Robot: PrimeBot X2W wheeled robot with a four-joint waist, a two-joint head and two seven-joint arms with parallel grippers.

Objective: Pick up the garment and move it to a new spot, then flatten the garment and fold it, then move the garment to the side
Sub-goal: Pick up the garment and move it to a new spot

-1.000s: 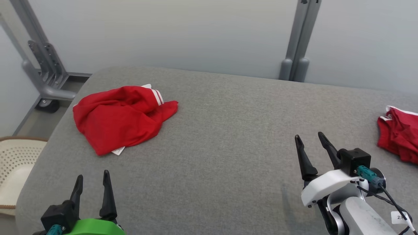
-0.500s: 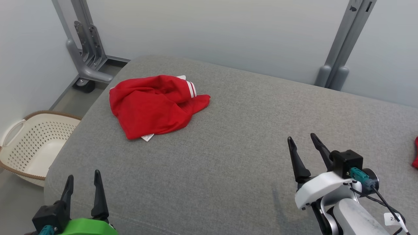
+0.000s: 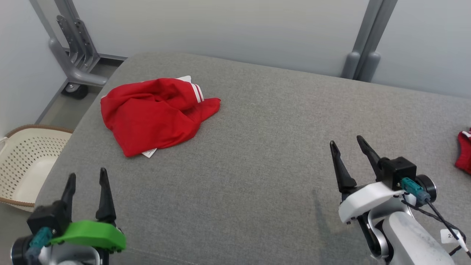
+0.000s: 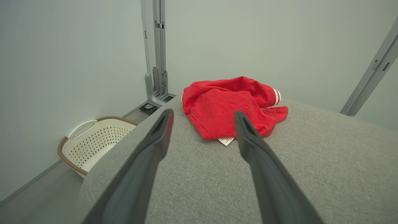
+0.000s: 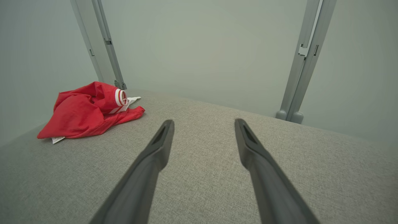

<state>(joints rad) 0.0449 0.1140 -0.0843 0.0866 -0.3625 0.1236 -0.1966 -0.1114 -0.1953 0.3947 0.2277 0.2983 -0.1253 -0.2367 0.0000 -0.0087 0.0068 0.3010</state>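
A crumpled red garment [image 3: 154,114] with white-striped cuffs and a white tag lies on the far left part of the grey padded table [image 3: 265,147]. The left wrist view has the garment [image 4: 227,105] straight ahead beyond the fingers, and in the right wrist view the garment [image 5: 87,112] is off to the left. My left gripper [image 3: 86,178] hovers open near the table's front left corner, short of the garment, nothing between its fingers. At the front right, my right gripper [image 3: 347,143] stands open and empty, far from the garment.
A second red cloth [image 3: 464,151] lies at the table's right edge. A cream perforated basket [image 3: 22,165] sits on the floor left of the table, also the basket [image 4: 93,141] in the left wrist view. Grey metal posts [image 3: 364,44] stand against the back wall.
The head camera has swung, so the whole picture shifted. Both grippers stay open and empty; the garment lies in the same heap on the table.
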